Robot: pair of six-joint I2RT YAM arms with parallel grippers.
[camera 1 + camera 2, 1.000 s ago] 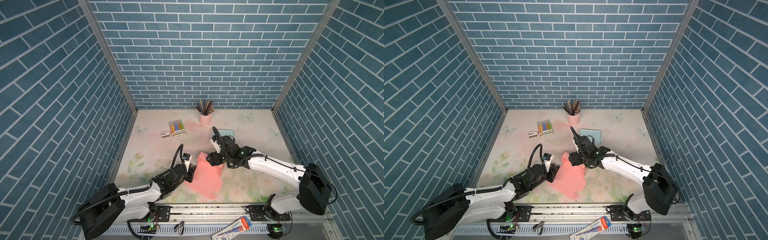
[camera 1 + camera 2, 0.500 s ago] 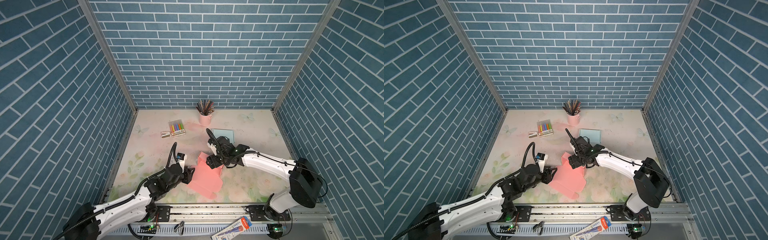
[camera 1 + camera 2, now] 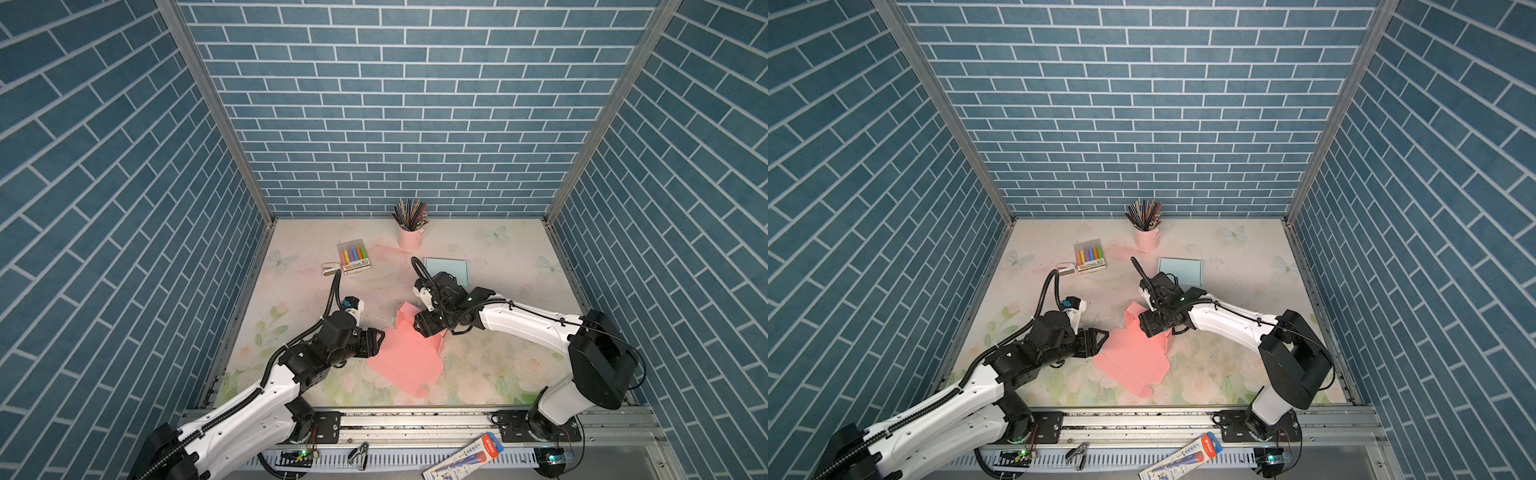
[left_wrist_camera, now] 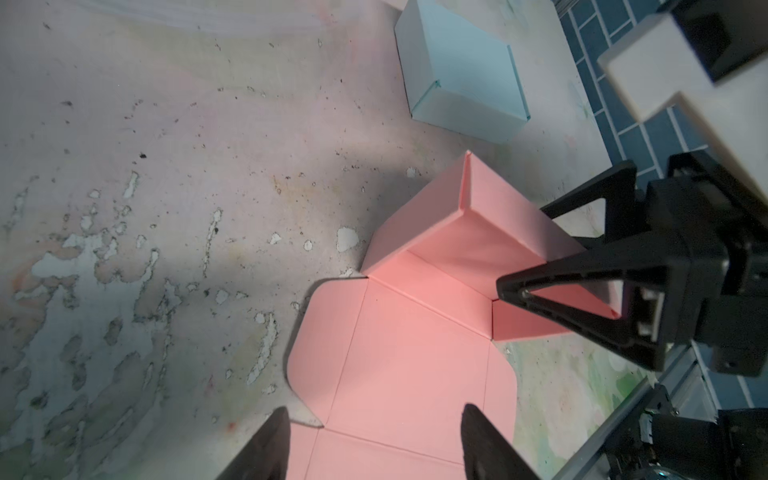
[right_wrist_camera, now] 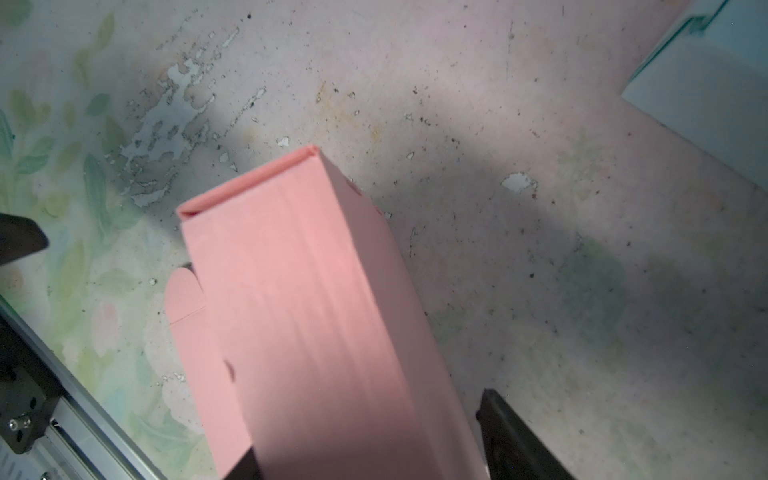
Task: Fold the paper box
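Paper box (image 3: pixel 405 359) sits half-formed between the arms in both top views; your left gripper (image 3: pixel 379 341) has backed to its edge. Left wrist: jaws spread, flap (image 4: pixel 320 345) released, still flat. Right wrist: right gripper (image 5: pixel 365 428) straddles the raised wall (image 5: pixel 311 291); pinch unclear.

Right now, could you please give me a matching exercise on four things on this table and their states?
Things: 1 pink paper box; 2 pale blue paper box; 3 pink cup of pencils; 4 clear pack of coloured markers.
States: A upright, nearest the back wall; B half folded, one end flat; C flat, left of the cup in both top views; D fully folded, shut.
Pairs: 1-B, 2-D, 3-A, 4-C.
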